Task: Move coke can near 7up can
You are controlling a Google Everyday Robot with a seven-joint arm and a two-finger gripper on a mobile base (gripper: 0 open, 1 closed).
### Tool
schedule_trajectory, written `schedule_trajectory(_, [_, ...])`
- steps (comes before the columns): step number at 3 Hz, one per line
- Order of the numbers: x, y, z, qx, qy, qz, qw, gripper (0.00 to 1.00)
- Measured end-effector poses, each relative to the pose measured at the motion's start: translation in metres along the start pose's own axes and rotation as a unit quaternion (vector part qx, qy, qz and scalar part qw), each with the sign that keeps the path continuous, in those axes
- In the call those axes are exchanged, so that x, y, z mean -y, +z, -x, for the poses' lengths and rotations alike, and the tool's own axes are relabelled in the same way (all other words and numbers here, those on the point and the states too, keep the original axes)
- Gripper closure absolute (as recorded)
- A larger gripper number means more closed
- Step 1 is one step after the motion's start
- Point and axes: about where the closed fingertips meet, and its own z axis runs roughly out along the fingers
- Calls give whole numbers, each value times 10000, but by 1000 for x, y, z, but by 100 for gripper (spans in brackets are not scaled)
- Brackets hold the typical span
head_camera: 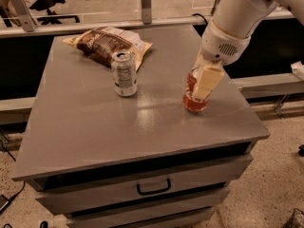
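The coke can (pixel 192 101), red-orange, is on the right part of the grey table (pixel 95 127), tilted a little. My gripper (pixel 203 85) comes down from the white arm at the upper right and is shut on the coke can, its cream fingers (pixel 208 81) covering the can's upper half. The 7up can (pixel 124 73), silvery with pale green print, stands upright left of it, about a can's height and a half away.
A brown and cream chip bag (pixel 107 42) lies at the back of the table behind the 7up can. The table's right edge (pixel 247 103) is close to the coke can. A drawer handle (pixel 153 188) is on the front below.
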Motion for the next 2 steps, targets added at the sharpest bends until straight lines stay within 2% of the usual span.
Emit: schedule_trajectory(2, [14,11,45,54,-505,22,9987,100])
